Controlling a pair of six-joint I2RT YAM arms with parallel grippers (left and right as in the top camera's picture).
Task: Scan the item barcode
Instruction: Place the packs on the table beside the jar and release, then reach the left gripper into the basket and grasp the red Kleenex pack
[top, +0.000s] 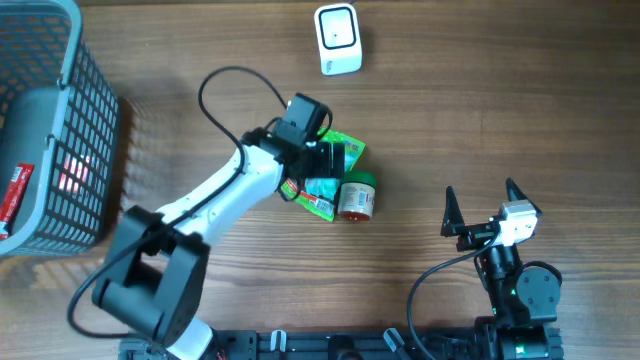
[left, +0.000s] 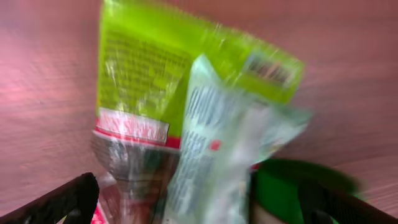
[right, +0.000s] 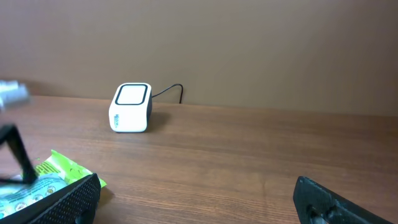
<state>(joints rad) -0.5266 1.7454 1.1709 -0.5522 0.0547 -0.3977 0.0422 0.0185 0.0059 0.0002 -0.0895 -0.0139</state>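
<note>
Your left gripper (top: 323, 158) hangs wide open and empty over overlapping packets (top: 350, 148) beside the jar (top: 356, 197), so closing here risks snagging two and scanning the wrong one.

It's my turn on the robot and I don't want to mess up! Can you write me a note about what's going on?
Left gripper: open, over the pile mid-table.
Right gripper: open, empty, off to the side.
Pile: green pouch, pale packet, green-lidded jar, all touching.
Scanner: far edge, nothing at it.
Basket: at least two red packets lie in the basket.
Left: grasp an item, show its barcode to the scanner.
</note>
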